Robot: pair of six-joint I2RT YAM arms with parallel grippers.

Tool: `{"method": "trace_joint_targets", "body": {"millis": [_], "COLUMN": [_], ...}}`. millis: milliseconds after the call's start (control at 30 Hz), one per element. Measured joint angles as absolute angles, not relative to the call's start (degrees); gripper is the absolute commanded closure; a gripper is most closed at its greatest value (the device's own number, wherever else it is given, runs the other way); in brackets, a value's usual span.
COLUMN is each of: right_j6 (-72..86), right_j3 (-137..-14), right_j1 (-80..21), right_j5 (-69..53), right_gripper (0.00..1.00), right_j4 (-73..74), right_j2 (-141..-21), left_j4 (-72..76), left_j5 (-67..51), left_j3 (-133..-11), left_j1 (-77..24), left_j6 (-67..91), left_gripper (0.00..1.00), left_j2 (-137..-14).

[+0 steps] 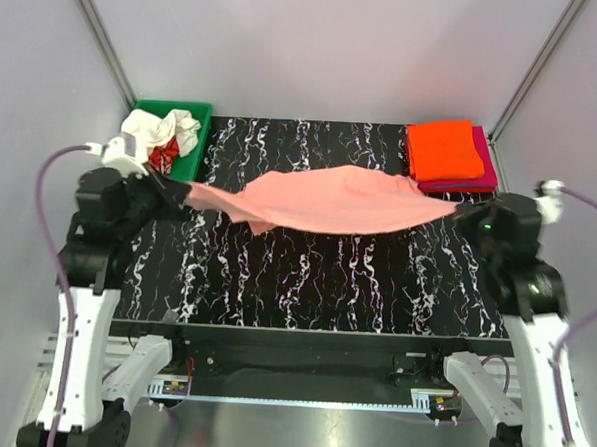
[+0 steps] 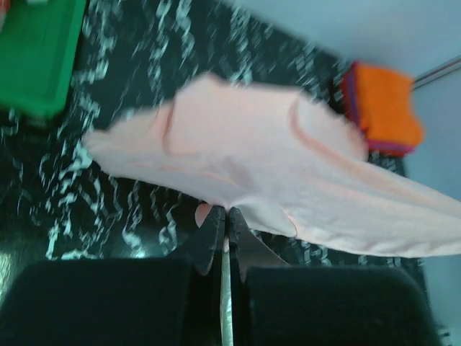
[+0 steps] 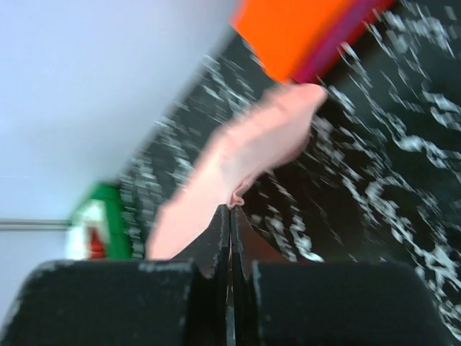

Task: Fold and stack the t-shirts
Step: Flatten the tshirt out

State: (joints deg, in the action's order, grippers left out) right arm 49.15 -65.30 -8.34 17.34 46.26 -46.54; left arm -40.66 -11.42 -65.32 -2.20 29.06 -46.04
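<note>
A salmon-pink t-shirt (image 1: 330, 200) hangs stretched across the middle of the black marbled table (image 1: 306, 274), held at both ends. My left gripper (image 1: 178, 191) is shut on its left end, and in the left wrist view the cloth (image 2: 252, 166) spreads out from the closed fingertips (image 2: 227, 213). My right gripper (image 1: 464, 206) is shut on the right end; a small fold of pink cloth (image 3: 252, 144) sits pinched at its tips (image 3: 230, 209). A folded orange t-shirt (image 1: 445, 150) lies on a magenta one (image 1: 484, 171) at the back right.
A green bin (image 1: 175, 129) at the back left holds crumpled white (image 1: 158, 128) and red (image 1: 164, 156) shirts. Pale walls close in the back and both sides. The arm bases stand at the near table edge.
</note>
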Motion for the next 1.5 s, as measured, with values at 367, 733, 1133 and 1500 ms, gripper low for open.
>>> {"method": "trace_joint_targets", "body": {"millis": [367,733,1133,1500], "right_j6": [46.7,43.4,30.7,18.8], "right_j3": [-91.6,-91.6,-112.9,-141.8], "right_j1": [-8.3,-8.2,-8.2,-6.3], "right_j5": [18.9,13.6,4.8,9.1], "right_gripper": [1.0,1.0,1.0,1.0], "right_j4": [56.9,56.0,41.3,40.7], "right_j2": [-27.2,-35.3,-88.5,-94.5], "left_j4": [-43.2,-43.3,-34.8,-26.4], "left_j5": [-12.9,-11.4,-8.3,-9.0], "left_j3": [-88.9,-92.5,-101.4,-124.9], "left_j1": [-2.2,-2.2,-2.0,-1.4], "left_j6": [36.5,37.5,36.5,38.0], "left_gripper": [1.0,1.0,1.0,1.0], "left_j2": [-31.7,-34.7,-79.2,-79.2]}}
